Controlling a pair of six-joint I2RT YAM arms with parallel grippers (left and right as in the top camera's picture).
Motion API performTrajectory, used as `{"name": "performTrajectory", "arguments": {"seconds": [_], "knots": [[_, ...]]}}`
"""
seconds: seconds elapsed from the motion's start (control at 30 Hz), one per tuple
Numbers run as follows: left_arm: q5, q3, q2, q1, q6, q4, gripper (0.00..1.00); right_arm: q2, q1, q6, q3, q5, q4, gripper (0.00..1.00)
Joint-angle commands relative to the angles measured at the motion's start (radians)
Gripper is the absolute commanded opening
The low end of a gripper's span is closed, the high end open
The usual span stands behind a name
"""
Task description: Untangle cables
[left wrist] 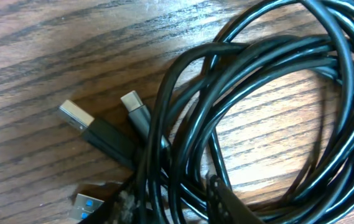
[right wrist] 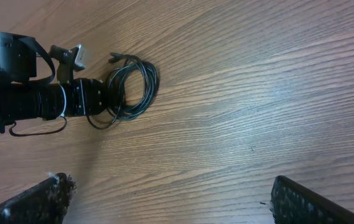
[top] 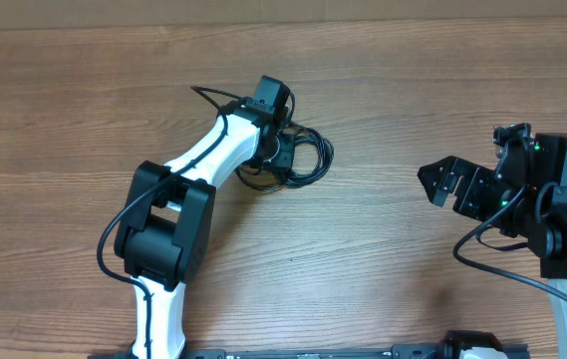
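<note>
The cables [top: 313,158] lie as one coiled black bundle on the wooden table, left of centre. In the left wrist view the cables [left wrist: 270,68] fill the frame as overlapping loops, with a silver USB plug [left wrist: 76,115], a small grey plug [left wrist: 136,107] and a blue-tongued plug [left wrist: 86,206] at the left. My left gripper [top: 281,155] is down on the coil's left side; in its own view the left gripper [left wrist: 173,196] has its fingers still closing around several strands. My right gripper [top: 438,183] hangs open far to the right, empty. From there the cables [right wrist: 140,87] look small.
The left arm [top: 198,160] stretches diagonally from the near edge up to the coil. The right arm's base [top: 562,214] stands at the right edge. Bare wood [top: 383,249] separates the two arms. The right gripper [right wrist: 170,193] shows only table between its fingers [right wrist: 313,202].
</note>
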Motion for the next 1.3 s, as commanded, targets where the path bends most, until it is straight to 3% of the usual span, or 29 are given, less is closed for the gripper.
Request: {"name": "performTrajectory", "arguments": {"seconds": [0.0,0.27,0.57,0.67,0.83,1.27], "knots": [[0.000,0.024,0.014,-0.001,0.000,-0.013,0.31,-0.001,-0.006,0.000,0.029,0.000,0.002,1.00],[0.009,0.097,-0.004,0.000,0.001,-0.103,0.05,0.000,-0.006,0.000,0.029,0.000,0.001,1.00],[0.088,0.097,-0.004,-0.003,0.001,-0.264,0.04,0.017,-0.006,0.000,0.027,-0.002,-0.050,1.00],[0.190,0.097,-0.004,-0.010,0.018,-0.303,0.04,0.038,-0.006,0.000,0.025,-0.016,-0.078,1.00],[0.408,0.094,-0.004,-0.037,0.147,-0.281,0.04,0.096,-0.006,0.000,0.005,-0.057,-0.088,1.00],[0.457,0.094,-0.004,-0.059,0.148,-0.240,0.04,0.319,0.049,0.000,-0.048,-0.087,-0.075,0.99]]}}
